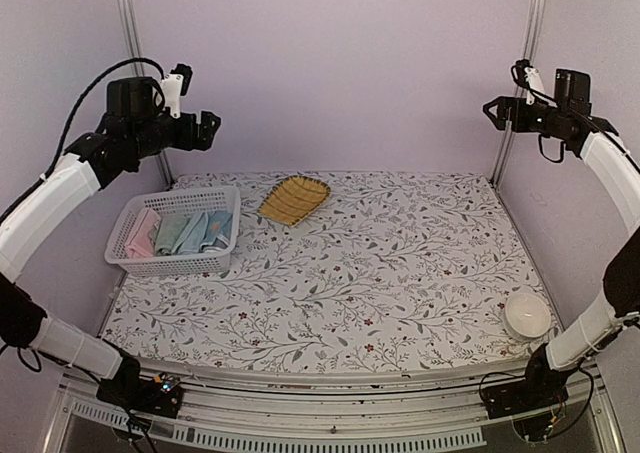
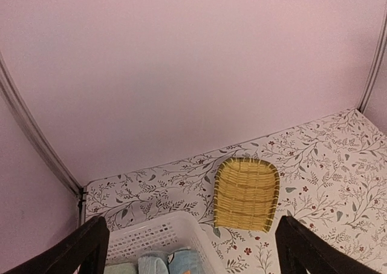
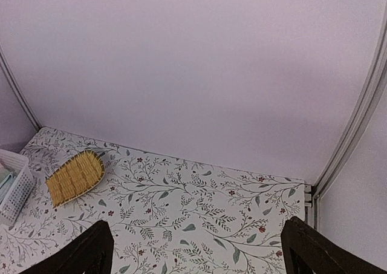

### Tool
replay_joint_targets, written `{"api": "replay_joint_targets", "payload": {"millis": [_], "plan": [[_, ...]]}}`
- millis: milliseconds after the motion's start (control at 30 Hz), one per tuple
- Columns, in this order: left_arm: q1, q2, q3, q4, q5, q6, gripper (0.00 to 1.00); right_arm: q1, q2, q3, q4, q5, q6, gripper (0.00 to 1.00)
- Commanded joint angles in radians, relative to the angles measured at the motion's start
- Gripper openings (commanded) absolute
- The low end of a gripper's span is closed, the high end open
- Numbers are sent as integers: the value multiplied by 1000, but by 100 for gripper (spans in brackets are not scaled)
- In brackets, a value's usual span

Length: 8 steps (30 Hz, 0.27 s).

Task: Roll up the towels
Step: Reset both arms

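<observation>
**Q:** Where are the towels?
**A:** The towels [image 1: 192, 231] are at the left of the top view, packed on edge in the white basket [image 1: 170, 266]. You get pale blue and teal bundles, with a pink cloth [image 1: 140, 235] at the left end. I can't make out prints at this size.

**Q:** What are your grippers doing?
**A:** Your left gripper [image 1: 208, 131] is high at upper left, above the basket. Your right gripper [image 1: 492, 113] is high at upper right. The wrist views show both spread wide, with nothing in either.

**Q:** How will the towels handle?
**A:** I'd judge them soft, light and floppy. A bundle will likely sag and come undone once you lift it. Pinch the top edge through all layers, not one ply. The basket looks light too and may come up with the cloth.

**Q:** Anything else?
**A:** There's a yellow tray [image 1: 294, 199] at upper centre and a white bowl [image 1: 526, 315] at lower right. Neither is yours to handle.
</observation>
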<state>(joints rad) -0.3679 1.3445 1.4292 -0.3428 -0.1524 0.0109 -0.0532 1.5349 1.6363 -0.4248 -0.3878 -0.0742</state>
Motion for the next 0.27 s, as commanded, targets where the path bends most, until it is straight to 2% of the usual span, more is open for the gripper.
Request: {"api": "replay_joint_targets", "payload": {"millis": [0,100,233], "plan": [[5,-44,-94,116,15,-26,99,1,-133,-93,119,71,42,99],[6,-79,-184,208,26,-28,99,1,-169,-182,161,79,35,99],[5,-94,-223,235,23,-4,98,1,-176,-214,165,70,17,99]]}}
